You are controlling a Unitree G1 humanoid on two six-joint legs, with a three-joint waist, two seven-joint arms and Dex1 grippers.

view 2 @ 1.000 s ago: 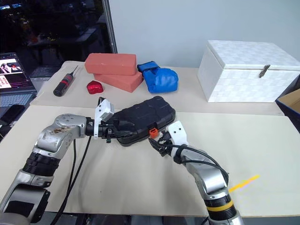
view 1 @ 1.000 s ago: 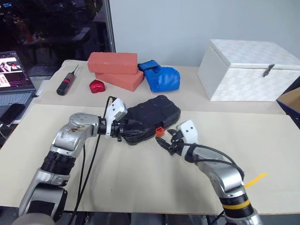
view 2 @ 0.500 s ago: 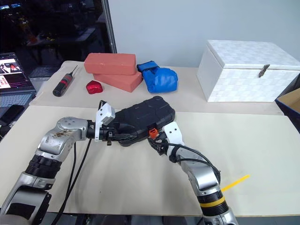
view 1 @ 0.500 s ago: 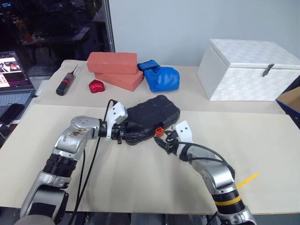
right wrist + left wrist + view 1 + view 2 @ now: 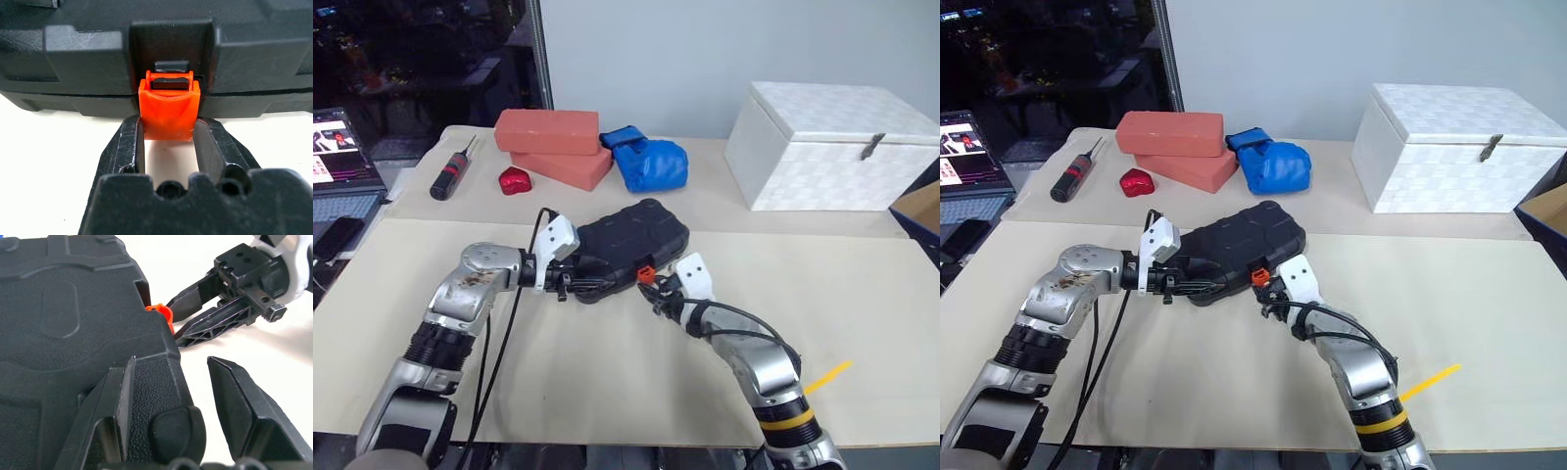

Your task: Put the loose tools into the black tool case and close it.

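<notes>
The black tool case (image 5: pixel 631 240) lies closed in the middle of the table, its orange latch (image 5: pixel 646 274) on the near side. My right gripper (image 5: pixel 656 287) comes at that side, and its two fingers press the flanks of the latch (image 5: pixel 168 110). My left gripper (image 5: pixel 570 284) is at the case's left end with its fingers wide apart. One finger (image 5: pixel 115 411) lies over the lid's corner, the other (image 5: pixel 244 406) stands clear of the edge above the table. The loose tools are out of view.
At the back of the table are a black-and-red screwdriver (image 5: pixel 450 174), two red bricks (image 5: pixel 548 130), a small red object (image 5: pixel 516 180), a blue glove (image 5: pixel 651 162) and a large white box (image 5: pixel 832 147). A laptop (image 5: pixel 342 157) sits far left.
My right gripper's fingers have closed in from wide apart onto the sides of the orange latch. The left gripper has come down a little, and the case has stayed put.
</notes>
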